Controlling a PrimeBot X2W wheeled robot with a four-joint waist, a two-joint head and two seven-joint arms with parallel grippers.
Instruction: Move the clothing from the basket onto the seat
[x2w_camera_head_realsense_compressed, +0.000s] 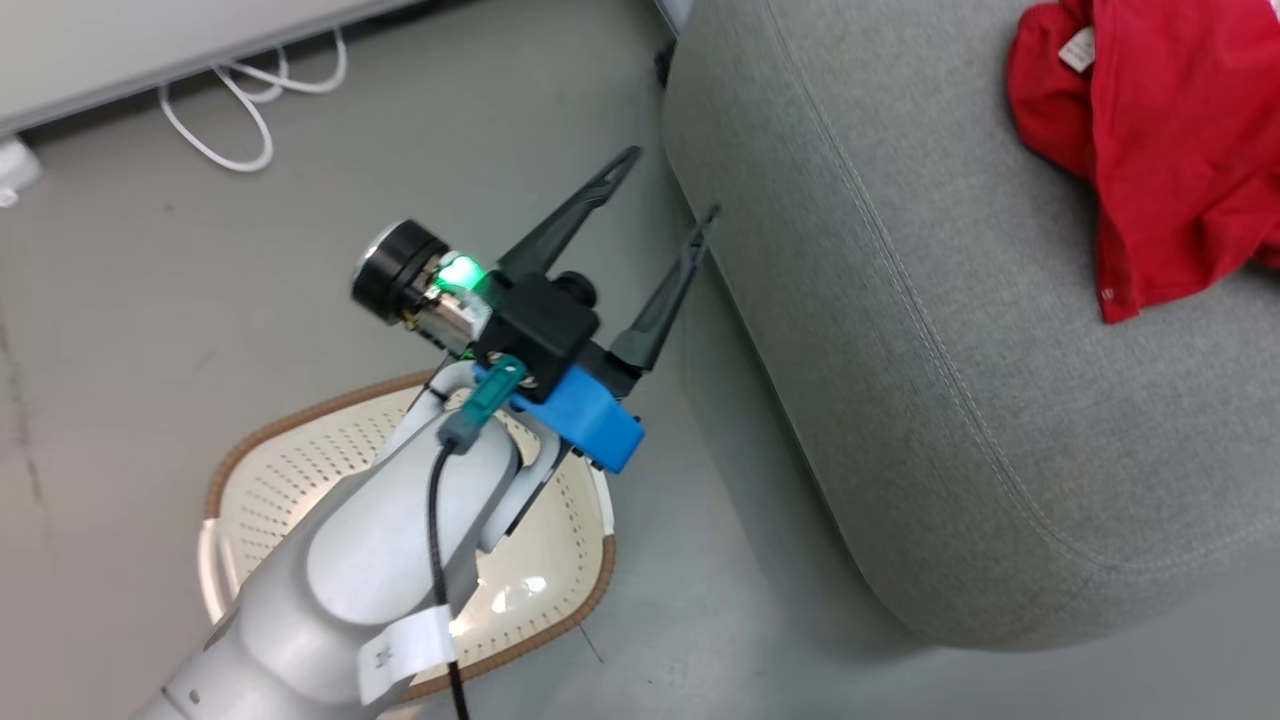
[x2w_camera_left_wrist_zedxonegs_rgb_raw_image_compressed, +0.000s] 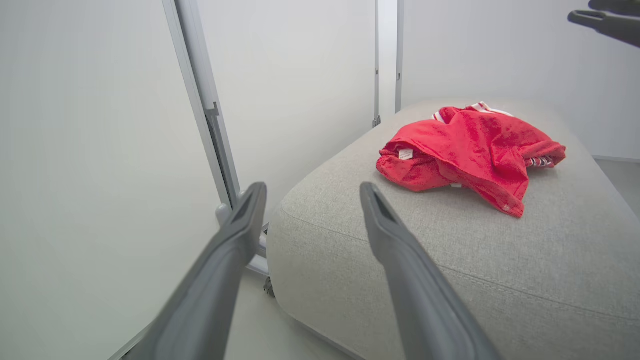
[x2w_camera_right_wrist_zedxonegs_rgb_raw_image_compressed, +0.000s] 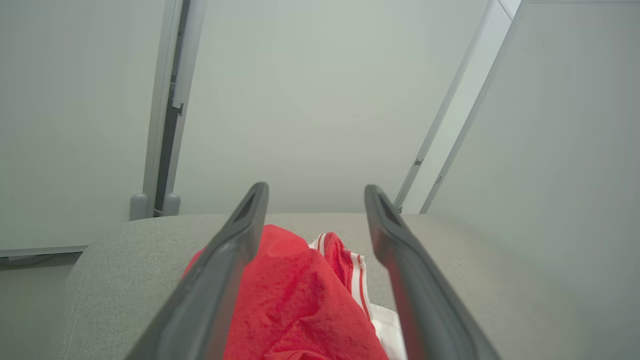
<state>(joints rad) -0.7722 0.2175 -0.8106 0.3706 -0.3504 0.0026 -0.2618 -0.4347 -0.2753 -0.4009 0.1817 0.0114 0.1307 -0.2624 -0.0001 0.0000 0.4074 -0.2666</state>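
Left gripper (x2w_camera_head_realsense_compressed: 673, 181) hangs wide and empty between basket (x2w_camera_head_realsense_compressed: 290, 480) and seat (x2w_camera_head_realsense_compressed: 900, 350), with nothing to carry. Right gripper (x2w_camera_right_wrist_zedxonegs_rgb_raw_image_compressed: 315, 188) stands wide above the clothing (x2w_camera_right_wrist_zedxonegs_rgb_raw_image_compressed: 290, 300) heaped on the seat; I judge the delivery finished.

light: bright, even | shadows: soft | glare: basket (x2w_camera_head_realsense_compressed: 520, 590) bottom | blur: near jaws

Grey floor (x2w_camera_head_realsense_compressed: 150, 300) left open at 9 o'clock of oval cream perforated plastic basket (x2w_camera_head_realsense_compressed: 270, 500). 3 o'clock barred by large grey upholstered seat (x2w_camera_head_realsense_compressed: 900, 350); seat top taken at 1 o'clock by crumpled red fabric clothing (x2w_camera_head_realsense_compressed: 1170, 150). Looped white cable (x2w_camera_head_realsense_compressed: 250, 110) laid at 11 o'clock.
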